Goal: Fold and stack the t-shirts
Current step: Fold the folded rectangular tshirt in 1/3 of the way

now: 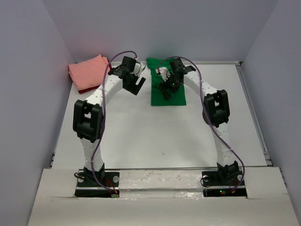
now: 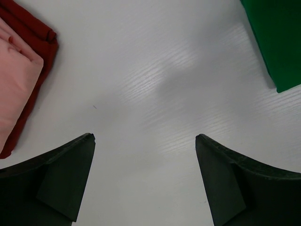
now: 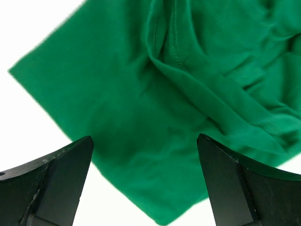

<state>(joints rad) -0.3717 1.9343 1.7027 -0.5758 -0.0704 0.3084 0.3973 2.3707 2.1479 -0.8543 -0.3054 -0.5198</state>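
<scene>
The green t-shirt [image 1: 168,96] lies partly folded at the back middle of the table. It fills the right wrist view [image 3: 155,117] and shows as a corner in the left wrist view [image 2: 277,42]. The salmon pink t-shirt [image 1: 87,71] lies folded on top of the dark red t-shirt [image 1: 86,89] at the back left; both show in the left wrist view, pink [image 2: 14,89] over dark red [image 2: 37,28]. My left gripper [image 1: 137,85] is open and empty above bare table [image 2: 146,141] between the stack and the green shirt. My right gripper [image 1: 166,91] is open and empty above the green shirt [image 3: 145,141].
Grey walls close in the table [image 1: 155,136] at the back and both sides. A white ledge [image 1: 160,181] with both arm bases runs along the near edge. A purple cable [image 1: 107,89] runs along each arm.
</scene>
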